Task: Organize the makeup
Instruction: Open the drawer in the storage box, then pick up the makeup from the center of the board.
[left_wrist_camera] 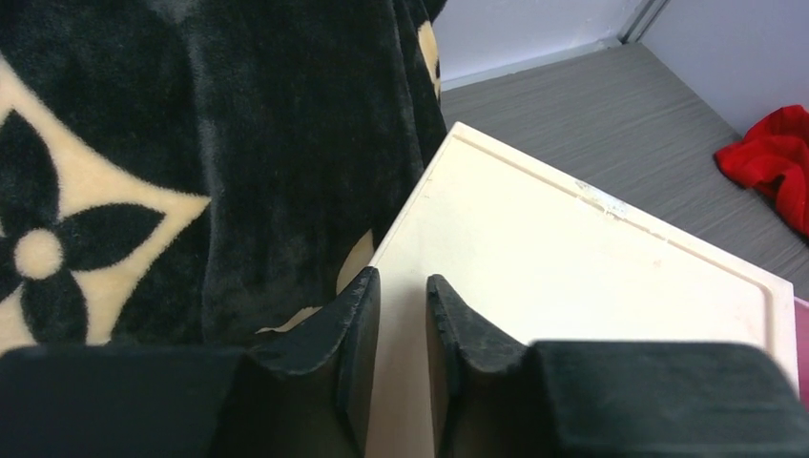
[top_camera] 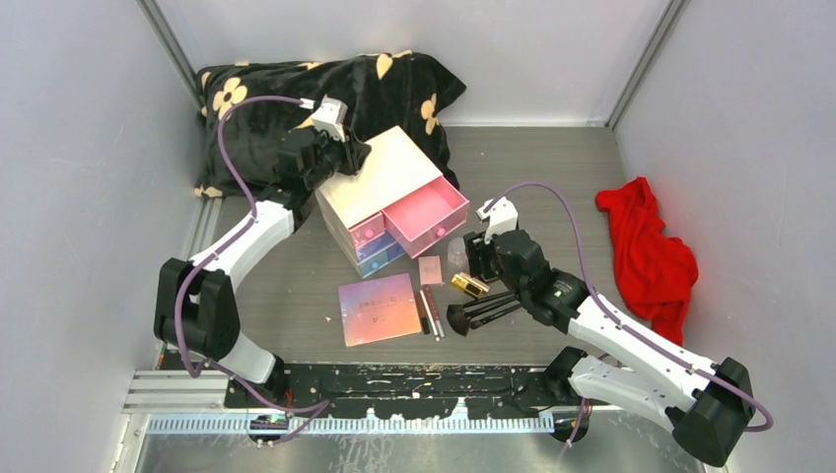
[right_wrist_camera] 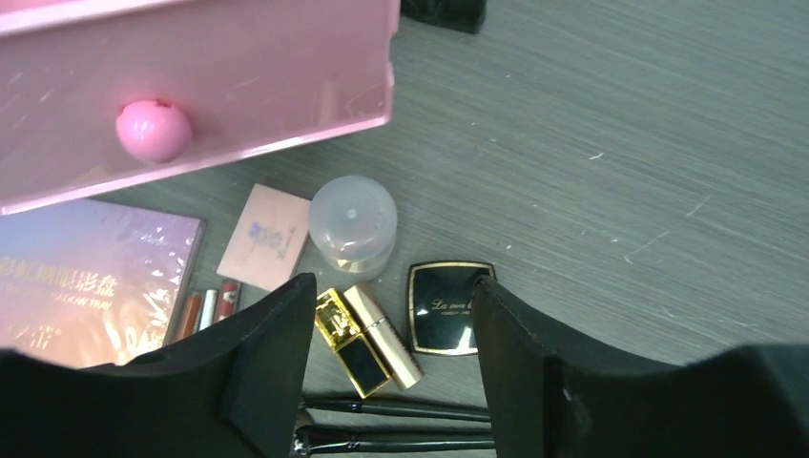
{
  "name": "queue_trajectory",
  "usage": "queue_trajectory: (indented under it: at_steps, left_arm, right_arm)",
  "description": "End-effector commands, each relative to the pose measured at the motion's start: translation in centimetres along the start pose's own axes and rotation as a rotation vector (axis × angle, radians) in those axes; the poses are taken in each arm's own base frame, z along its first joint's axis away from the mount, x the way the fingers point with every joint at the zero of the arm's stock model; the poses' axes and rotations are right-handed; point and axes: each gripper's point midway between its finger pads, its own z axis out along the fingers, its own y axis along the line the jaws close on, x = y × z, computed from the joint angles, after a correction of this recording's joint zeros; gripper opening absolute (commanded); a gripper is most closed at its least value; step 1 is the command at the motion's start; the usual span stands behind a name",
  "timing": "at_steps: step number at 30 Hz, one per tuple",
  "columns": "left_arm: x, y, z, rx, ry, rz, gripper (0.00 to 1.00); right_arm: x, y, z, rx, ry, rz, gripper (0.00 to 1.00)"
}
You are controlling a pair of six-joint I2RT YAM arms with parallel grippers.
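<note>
In the top view, makeup: it lies on the grey table [top_camera: 552, 168] at lower centre, in front of the cream box [top_camera: 380, 168]. The iridescent palette [top_camera: 380, 308] has the thin sticks [top_camera: 429, 311] just at its right. The gold tube [top_camera: 470, 285] and the brushes [top_camera: 488, 312] are further right.
Top view, left gripper [top_camera: 335, 148]: at the back corner of the cream box, in front of the black flowered blanket [top_camera: 296, 84].
Top view, right gripper [top_camera: 480, 258]: just above the gold tube, right of the open pink drawer [top_camera: 426, 217].
Top view, red cloth [top_camera: 646, 251]: at right, well apart.
Left wrist view, left gripper [left_wrist_camera: 401, 334]: jaws parted by a narrow slit only, nothing between them; the box edge is below.
Right wrist view, right gripper [right_wrist_camera: 391, 296]: jaws wide apart, holding nothing, with the gold tube lying lower between them.
Right wrist view, other makeup: the black compact [right_wrist_camera: 450, 307] is near the right finger, and the clear jar [right_wrist_camera: 353, 224] is just beside the pink compact [right_wrist_camera: 265, 237].
</note>
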Motion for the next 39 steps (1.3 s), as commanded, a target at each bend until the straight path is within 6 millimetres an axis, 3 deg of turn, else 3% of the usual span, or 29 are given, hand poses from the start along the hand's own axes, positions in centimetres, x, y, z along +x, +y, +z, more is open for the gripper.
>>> queue_trajectory:
  at_steps: [1,3,6,7,8,10,12,13,17,25,39]
  left_arm:
    - [13.0,3.7,-3.8,-0.161,0.466,-0.043,0.30]
    - [11.7,3.7,-3.9,-0.170,0.441,-0.028,0.37]
    - [9.5,3.9,-4.0,-0.188,0.408,-0.006,0.41]
    - [8.8,4.0,-4.0,-0.196,0.395,0.002,0.47]
    - [8.0,4.1,-4.1,-0.202,0.381,0.010,0.62]
    - [6.5,4.1,-4.2,-0.210,0.356,0.022,0.72]
    - [5.1,4.0,-4.4,-0.214,0.329,0.027,0.97]
    - [4.3,3.8,-4.5,-0.214,0.311,0.028,1.00]
    - [2.0,3.2,-5.2,-0.203,0.257,0.038,1.00]
    - [1.6,2.5,-6.7,-0.189,0.234,0.032,1.00]
    - [-3.4,1.1,-9.2,-0.170,0.127,0.053,1.00]
  right_arm:
    - [-2.9,-1.5,-0.5,0.083,-0.061,0.013,0.69]
    - [-2.9,-1.7,-0.4,0.100,-0.058,0.029,0.81]
    - [-2.6,-1.7,-0.3,0.107,-0.052,0.038,0.92]
    - [-2.5,-1.8,-0.3,0.111,-0.051,0.040,0.97]
    - [-2.5,-1.9,-0.3,0.118,-0.052,0.042,1.00]
    - [-2.5,-2.0,-0.3,0.127,-0.055,0.048,1.00]
    - [-2.6,-2.4,-0.5,0.147,-0.066,0.063,1.00]
    - [-2.6,-2.6,-0.6,0.153,-0.071,0.072,1.00]
    - [-1.9,-3.0,-0.8,0.175,-0.069,0.095,1.00]
    - [-1.7,-2.9,-0.9,0.164,-0.087,0.113,1.00]
    - [0.5,-2.1,0.5,0.149,-0.054,0.157,1.00]
